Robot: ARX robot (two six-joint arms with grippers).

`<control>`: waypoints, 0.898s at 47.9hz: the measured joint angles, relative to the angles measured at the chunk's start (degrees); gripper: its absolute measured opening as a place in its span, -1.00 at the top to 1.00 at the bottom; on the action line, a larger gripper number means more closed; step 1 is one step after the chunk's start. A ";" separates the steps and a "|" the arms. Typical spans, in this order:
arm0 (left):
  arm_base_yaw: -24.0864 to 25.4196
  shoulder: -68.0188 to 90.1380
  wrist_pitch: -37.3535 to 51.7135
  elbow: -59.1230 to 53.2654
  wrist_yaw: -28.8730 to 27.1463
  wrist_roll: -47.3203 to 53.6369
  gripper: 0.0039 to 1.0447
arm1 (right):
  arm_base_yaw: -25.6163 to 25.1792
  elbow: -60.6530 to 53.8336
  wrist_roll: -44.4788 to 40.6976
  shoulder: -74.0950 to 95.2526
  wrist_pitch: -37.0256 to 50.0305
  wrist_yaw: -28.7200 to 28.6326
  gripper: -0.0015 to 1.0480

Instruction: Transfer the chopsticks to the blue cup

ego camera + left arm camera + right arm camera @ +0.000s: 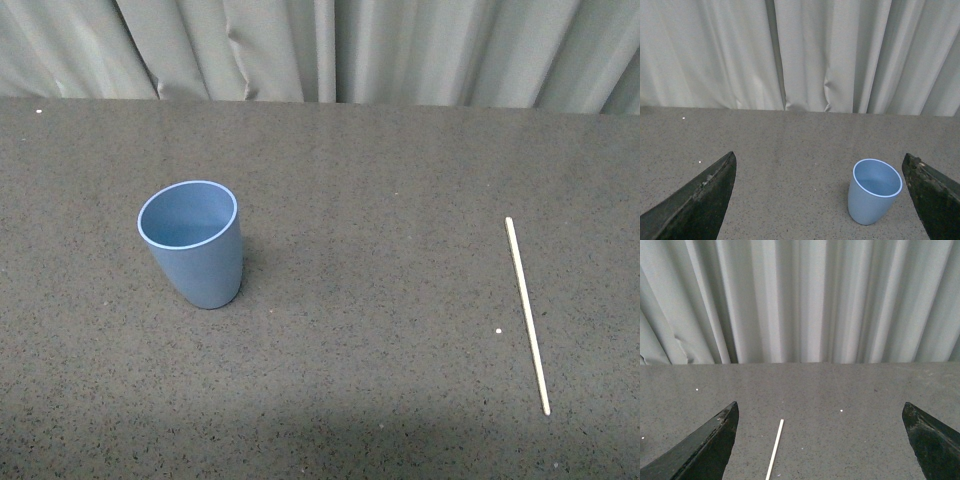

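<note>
The blue cup stands upright and empty on the dark grey table at the left. The chopstick, a thin pale stick, lies flat on the table at the right. Neither arm shows in the front view. In the left wrist view my left gripper is open and empty, well above the table, with the cup ahead between its dark fingers, nearer one of them. In the right wrist view my right gripper is open and empty, with the chopstick ahead on the table between its fingers.
The dark speckled table ends at a far edge against a pale grey pleated curtain. A few tiny white specks lie on the table near the chopstick.
</note>
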 joint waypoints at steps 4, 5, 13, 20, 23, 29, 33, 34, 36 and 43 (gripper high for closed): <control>0.00 0.00 0.00 0.00 0.00 0.00 -0.88 | 0.00 0.00 0.00 0.00 0.00 0.00 -0.82; 0.00 0.00 0.00 0.00 0.00 0.02 -0.88 | 0.00 0.00 0.00 0.00 0.00 0.00 -0.82; 0.00 0.00 0.00 0.00 0.00 0.02 -0.88 | 0.00 0.00 0.00 0.00 0.00 0.00 -0.82; 0.00 0.00 0.00 0.02 0.00 0.00 -0.88 | 0.00 0.00 0.00 0.00 0.00 0.00 -0.82; 0.00 0.00 0.00 0.00 0.00 0.00 -0.88 | 0.00 0.00 0.00 0.00 0.00 0.00 -0.82; 0.00 0.00 0.00 0.02 0.00 0.02 -0.88 | 0.00 0.00 0.00 0.00 0.00 0.00 -0.82; 0.00 0.00 0.00 0.00 0.00 0.00 -0.88 | 0.00 0.00 0.00 0.00 0.00 -0.02 -0.82; 0.00 0.00 0.00 0.00 0.00 0.02 -0.88 | 0.00 0.00 0.00 0.00 0.00 0.00 -0.82; 0.00 0.00 0.00 0.00 0.00 0.02 -0.88 | 0.00 0.00 0.00 0.00 0.00 0.00 -0.82; 0.00 0.00 0.00 0.00 0.00 0.02 -0.88 | 0.00 0.00 0.00 0.00 0.00 0.00 -0.82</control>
